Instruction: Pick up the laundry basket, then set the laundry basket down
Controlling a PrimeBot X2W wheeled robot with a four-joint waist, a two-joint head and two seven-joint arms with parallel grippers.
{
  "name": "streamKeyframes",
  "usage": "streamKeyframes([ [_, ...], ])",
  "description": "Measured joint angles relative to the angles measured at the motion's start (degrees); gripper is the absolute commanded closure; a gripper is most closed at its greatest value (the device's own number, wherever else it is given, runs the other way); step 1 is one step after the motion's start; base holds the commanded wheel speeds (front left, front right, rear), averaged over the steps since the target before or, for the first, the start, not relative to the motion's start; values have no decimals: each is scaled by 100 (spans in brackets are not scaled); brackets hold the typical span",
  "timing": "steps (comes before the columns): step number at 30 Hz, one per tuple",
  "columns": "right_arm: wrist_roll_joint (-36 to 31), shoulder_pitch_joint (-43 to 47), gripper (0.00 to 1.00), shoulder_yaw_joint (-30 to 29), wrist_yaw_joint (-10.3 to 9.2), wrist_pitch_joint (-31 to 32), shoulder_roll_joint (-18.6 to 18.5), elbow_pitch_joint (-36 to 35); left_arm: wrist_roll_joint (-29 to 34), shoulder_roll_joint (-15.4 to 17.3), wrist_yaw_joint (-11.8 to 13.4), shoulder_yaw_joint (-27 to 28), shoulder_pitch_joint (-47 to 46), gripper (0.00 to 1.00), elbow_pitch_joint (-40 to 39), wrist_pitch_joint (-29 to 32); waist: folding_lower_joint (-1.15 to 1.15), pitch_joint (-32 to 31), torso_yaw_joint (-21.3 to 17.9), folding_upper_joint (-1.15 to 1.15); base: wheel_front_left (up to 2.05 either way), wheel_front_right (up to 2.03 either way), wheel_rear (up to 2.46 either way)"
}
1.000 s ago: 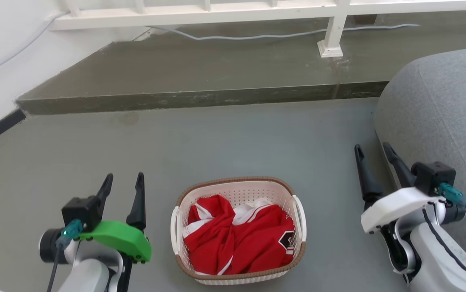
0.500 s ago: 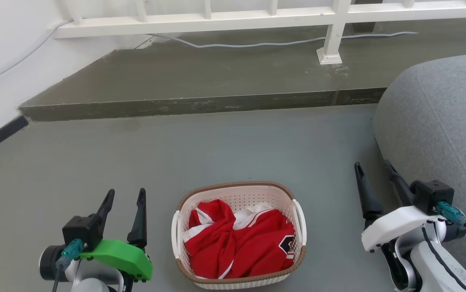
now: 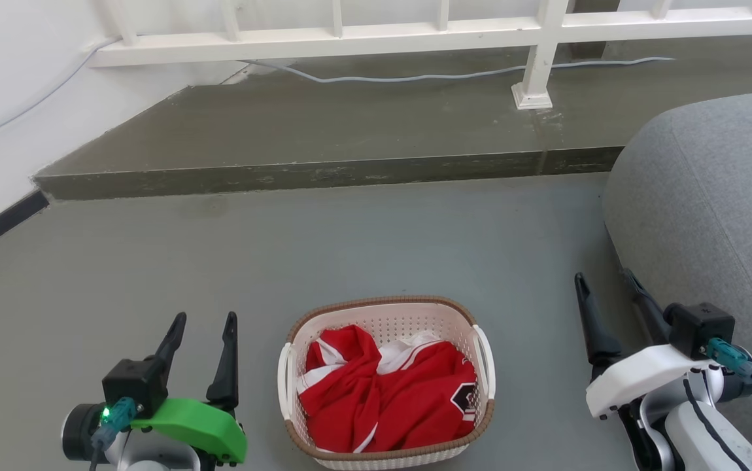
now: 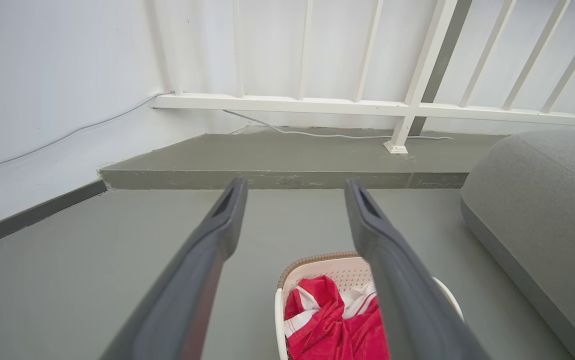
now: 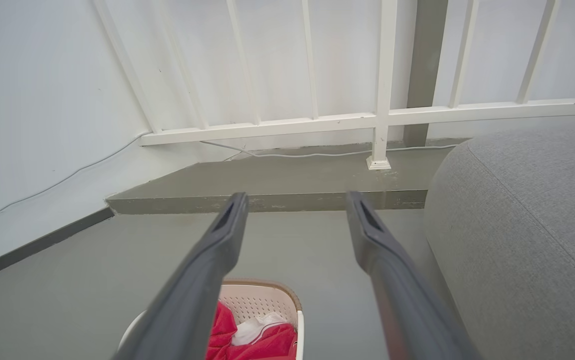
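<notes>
Two tools spread wide, laundry basket [image 3: 386,320] down on the floor [image 3: 363,242]

Low in the centre of the head view, the laundry basket stands upright on the grey floor, with a crumpled red and white garment [image 3: 382,399] heaped inside it. Nothing grips its brown rim or its white side handles.

The left tool [image 3: 206,316] sits at the lower left of the frame, near the basket's left handle but apart from it. Its two dark fingers are spread and pinch nothing. The right tool [image 3: 601,275] sits at the lower right, farther from the basket, its fingers likewise spread and empty. It is close beside a grey cushion [image 3: 709,196] along the right edge.

In the left wrist view the basket appears at the bottom centre, partly behind the right-hand finger. In the right wrist view it shows at the bottom, left of centre, partly behind the left-hand finger.

Across the upper part of the head view, beyond the floor, a darker raised step [image 3: 324,131] carries a white railing [image 3: 350,36] and a pale cable [image 3: 415,76]. A white wall [image 3: 3,98] occupies the upper left.
</notes>
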Motion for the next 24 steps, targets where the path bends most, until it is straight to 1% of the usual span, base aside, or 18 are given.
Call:
streamKeyframes([
  [10, -43, 41, 0, -23, -2, 2, -12, -125, 129, -13, 42, 156, 124, 0, -160, 71, 0, -1, 1, 0, 0, 0, 0],
  [14, -89, 109, 0, -27, -42, 21, -30, -172, 175, -45, 42, 216, 177, 0, -207, 120, 0, -2, 4, 0, 0, 0, 0],
  [15, -105, 112, 100, -27, -42, 31, -41, -181, 175, -53, 42, 220, 187, 100, -230, 152, 0, -1, 4, 0, 0, 0, 0],
  [19, -87, 247, 100, 12, -33, 37, 73, -47, 149, -130, 35, 207, 279, 100, -89, 156, 0, -1, 4, 0, 0, 0, 0],
  [24, 119, 312, 100, -52, 19, 45, 83, -44, -43, -141, -16, 256, 334, 100, -91, 157, 0, -3, 14, 0, 0, 0, 0],
])
